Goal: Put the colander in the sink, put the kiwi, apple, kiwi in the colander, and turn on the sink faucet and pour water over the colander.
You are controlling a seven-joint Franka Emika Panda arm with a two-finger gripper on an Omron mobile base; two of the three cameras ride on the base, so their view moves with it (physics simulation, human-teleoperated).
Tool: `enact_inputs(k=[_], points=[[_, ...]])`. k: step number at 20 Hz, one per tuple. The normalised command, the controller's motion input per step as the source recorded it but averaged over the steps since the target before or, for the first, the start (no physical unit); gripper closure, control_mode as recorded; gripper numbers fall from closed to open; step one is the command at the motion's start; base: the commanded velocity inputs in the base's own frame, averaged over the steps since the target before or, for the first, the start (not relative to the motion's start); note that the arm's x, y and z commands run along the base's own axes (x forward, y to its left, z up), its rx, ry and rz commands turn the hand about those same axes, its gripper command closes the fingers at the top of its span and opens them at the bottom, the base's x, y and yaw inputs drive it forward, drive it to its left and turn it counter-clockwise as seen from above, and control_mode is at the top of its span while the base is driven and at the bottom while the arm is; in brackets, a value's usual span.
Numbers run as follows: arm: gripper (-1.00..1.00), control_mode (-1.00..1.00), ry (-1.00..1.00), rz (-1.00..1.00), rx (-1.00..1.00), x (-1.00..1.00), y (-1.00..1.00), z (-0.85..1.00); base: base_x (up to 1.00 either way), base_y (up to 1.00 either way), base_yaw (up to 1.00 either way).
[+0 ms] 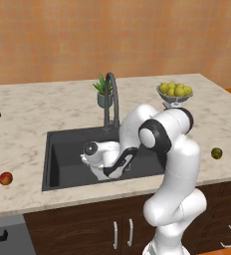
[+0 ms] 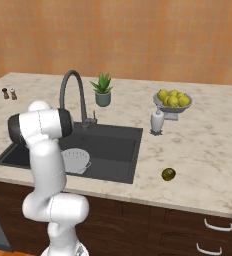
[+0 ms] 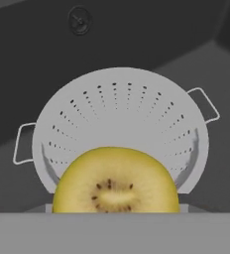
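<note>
I see a pale marbled counter point(image 1: 28, 129) running along an orange-tan wall point(image 2: 138, 35), with dark wood cabinets point(image 2: 188, 225) under it. The dark grey sink point(image 2: 118, 150) is sunk into the counter, its round drain point(image 3: 80, 20) showing on the basin floor. Behind it stand the gooseneck sink faucet point(image 2: 73, 90) and a small potted plant point(image 2: 102, 89); a white bottle point(image 2: 157, 121) and a bowl of yellow fruit point(image 2: 173, 100) sit further right, and two small shakers point(image 2: 9, 93) at the far left.

The white colander point(image 3: 122, 124) rests on the sink floor, upright, and I see nothing lying in it. Right above its near rim hangs the yellowish kiwi point(image 3: 116, 181), close to the hand camera. The claw is closed on that kiwi and holds it. The apple point(image 1: 6, 178) lies on the counter left of the sink; the dark olive kiwi point(image 2: 168, 174) lies on the counter right of it.
</note>
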Motion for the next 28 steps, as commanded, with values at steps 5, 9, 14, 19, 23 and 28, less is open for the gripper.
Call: enact_inputs(k=[5,9,14,19,23,28], points=[[1.00,-1.00,0.00,0.00,0.00,0.00,0.00,-0.33,0.00,0.00,0.00],[1.00,-1.00,0.00,0.00,0.00,0.06,0.00,-0.22,0.00,0.00,0.00],[1.00,-1.00,0.00,0.00,0.00,0.12,0.00,-0.21,0.00,0.00,0.00],[1.00,-1.00,0.00,0.00,0.00,0.11,0.00,-0.28,0.00,0.00,0.00],[1.00,-1.00,0.00,0.00,0.00,0.01,0.00,-0.24,0.00,0.00,0.00],[1.00,-1.00,0.00,0.00,0.00,0.06,0.00,-0.34,0.00,0.00,0.00]])
